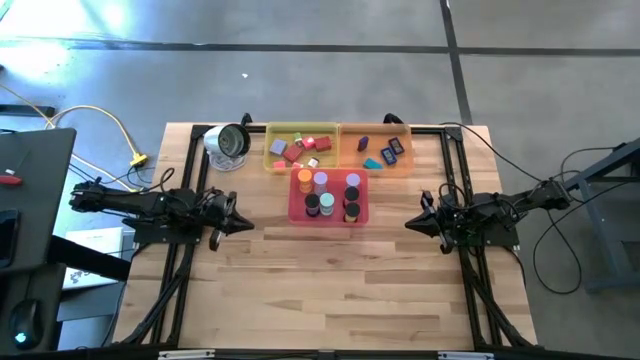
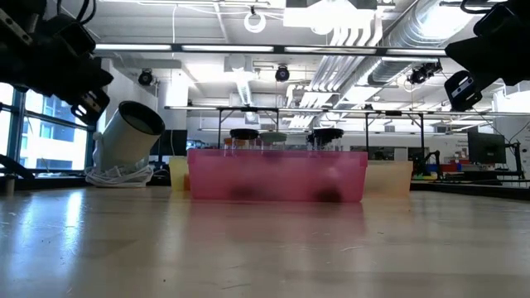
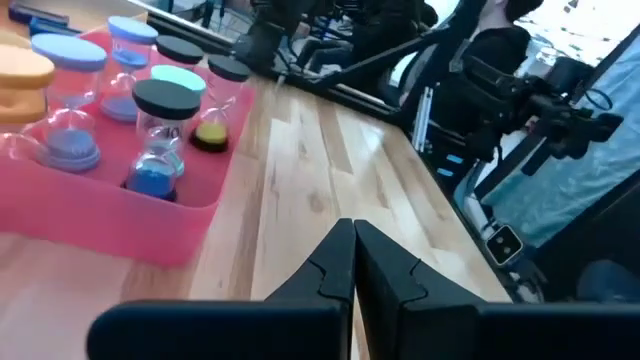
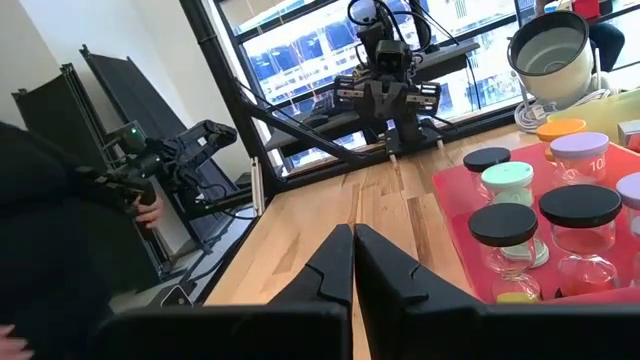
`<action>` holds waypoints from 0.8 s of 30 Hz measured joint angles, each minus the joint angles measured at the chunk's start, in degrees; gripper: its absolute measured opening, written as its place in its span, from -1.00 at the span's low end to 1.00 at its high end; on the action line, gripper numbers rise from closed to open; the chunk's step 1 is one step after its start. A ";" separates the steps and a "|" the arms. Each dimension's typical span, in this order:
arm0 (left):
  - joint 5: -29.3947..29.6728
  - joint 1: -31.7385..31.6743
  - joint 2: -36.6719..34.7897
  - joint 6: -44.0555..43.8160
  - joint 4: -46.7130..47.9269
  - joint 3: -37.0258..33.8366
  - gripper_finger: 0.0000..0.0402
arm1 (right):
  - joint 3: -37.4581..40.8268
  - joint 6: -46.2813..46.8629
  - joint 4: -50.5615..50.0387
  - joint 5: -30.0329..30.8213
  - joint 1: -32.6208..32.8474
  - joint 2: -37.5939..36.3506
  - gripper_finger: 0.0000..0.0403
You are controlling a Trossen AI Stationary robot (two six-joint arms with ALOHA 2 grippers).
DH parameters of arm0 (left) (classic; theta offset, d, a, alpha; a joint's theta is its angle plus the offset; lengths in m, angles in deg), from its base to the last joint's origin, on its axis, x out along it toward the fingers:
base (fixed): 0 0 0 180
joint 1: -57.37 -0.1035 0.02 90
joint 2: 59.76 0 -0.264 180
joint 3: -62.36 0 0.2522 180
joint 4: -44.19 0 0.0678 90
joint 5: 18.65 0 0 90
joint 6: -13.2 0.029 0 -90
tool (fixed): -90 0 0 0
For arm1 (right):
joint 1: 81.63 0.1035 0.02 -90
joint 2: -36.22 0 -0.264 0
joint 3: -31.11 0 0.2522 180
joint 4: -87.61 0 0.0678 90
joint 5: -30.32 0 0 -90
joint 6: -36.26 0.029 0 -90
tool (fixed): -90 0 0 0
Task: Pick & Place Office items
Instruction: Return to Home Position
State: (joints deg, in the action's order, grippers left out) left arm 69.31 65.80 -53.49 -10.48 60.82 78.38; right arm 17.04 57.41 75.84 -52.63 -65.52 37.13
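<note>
Left claw point(image 1: 249, 224) pinched together, empty, pointing past the pink tray point(image 1: 330, 220); right claw point(image 1: 409, 224) likewise, opposite.

Both arms point(image 1: 150, 205) point(image 1: 495, 212) matte black, with wedge-shaped jaws.

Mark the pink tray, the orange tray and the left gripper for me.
pink tray point(image 2: 277, 178): low view, on its front wall.
orange tray point(image 1: 350, 158): high view, on a bare patch of its floor.
left gripper point(image 3: 353, 228): left wrist view, where its shut fingertips meet.
</note>
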 joint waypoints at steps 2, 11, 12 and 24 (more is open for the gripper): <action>0.09 0.00 0.35 -0.52 -0.78 -0.04 -1.00 | 0.00 0.00 0.00 0.00 -0.01 0.00 -0.99; 0.18 0.00 0.75 -0.31 -9.02 -0.21 -1.00 | 0.00 0.00 0.00 0.00 0.00 0.00 -0.99; 0.28 0.00 0.73 -0.32 -9.46 -0.21 -1.00 | 0.00 0.00 0.01 0.00 -0.01 0.00 -0.99; 0.44 0.01 0.73 -0.30 -10.48 -0.13 -1.00 | 0.00 0.00 0.00 0.00 0.00 0.00 -0.99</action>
State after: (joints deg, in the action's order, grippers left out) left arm 69.74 65.81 -52.75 -10.79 50.34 78.25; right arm 17.04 57.41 75.84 -52.63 -65.52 37.13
